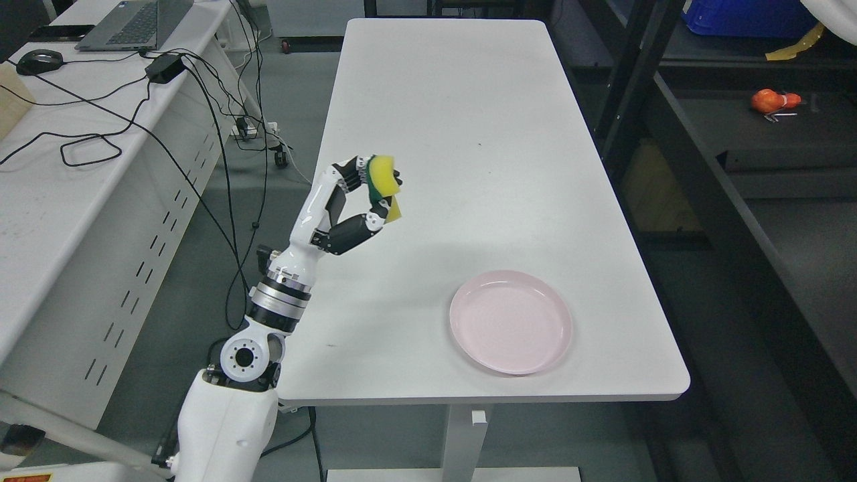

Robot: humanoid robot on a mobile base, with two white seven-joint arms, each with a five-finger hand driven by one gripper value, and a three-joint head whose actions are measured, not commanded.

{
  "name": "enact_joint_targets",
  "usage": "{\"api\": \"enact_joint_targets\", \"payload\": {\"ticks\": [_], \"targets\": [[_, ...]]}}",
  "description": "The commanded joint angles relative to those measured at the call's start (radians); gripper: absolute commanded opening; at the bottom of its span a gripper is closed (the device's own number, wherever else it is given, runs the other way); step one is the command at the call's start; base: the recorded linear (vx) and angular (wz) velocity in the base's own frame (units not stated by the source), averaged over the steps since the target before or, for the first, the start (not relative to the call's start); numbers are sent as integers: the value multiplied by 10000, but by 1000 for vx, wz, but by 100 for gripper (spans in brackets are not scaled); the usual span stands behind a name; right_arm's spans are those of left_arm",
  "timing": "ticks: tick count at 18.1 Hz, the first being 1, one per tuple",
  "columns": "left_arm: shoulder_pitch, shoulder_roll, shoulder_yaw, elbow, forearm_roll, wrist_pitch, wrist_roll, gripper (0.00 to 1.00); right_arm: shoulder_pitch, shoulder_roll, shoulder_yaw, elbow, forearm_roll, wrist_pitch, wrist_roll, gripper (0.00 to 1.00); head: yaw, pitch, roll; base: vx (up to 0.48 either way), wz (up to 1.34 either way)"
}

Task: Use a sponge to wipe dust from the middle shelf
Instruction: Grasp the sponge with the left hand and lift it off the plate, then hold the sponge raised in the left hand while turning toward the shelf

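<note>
Above the white desk's (495, 134) left edge, at about eleven o'clock, one yellow-and-green sponge (383, 182) sits pinched in the left hand (355, 204), fingers (348, 175) curled tight around it, lifted clear of the surface. One pink plate (511, 321) lies at five o'clock, well apart. One dark shelf unit (736, 174) stands off at three o'clock, one orange object (773, 100) on it.

You face a white rectangular table (469, 134) running away from you. One pink plate (511, 321) lies flat on its near right portion, close to the front edge. A few small dark specks mark the tabletop.
</note>
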Motion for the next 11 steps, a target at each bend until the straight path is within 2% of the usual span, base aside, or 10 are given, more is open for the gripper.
{"api": "enact_joint_targets", "payload": {"ticks": [1, 11], "targets": [[813, 99, 1979, -350, 2005, 163, 644, 0, 0, -175, 0, -174, 0, 3, 7, 100, 0, 0, 0, -91, 0], [905, 99, 1688, -503, 2021, 162, 738, 0, 0, -175, 0, -174, 0, 3, 7, 100, 0, 0, 0, -166, 40]]}}
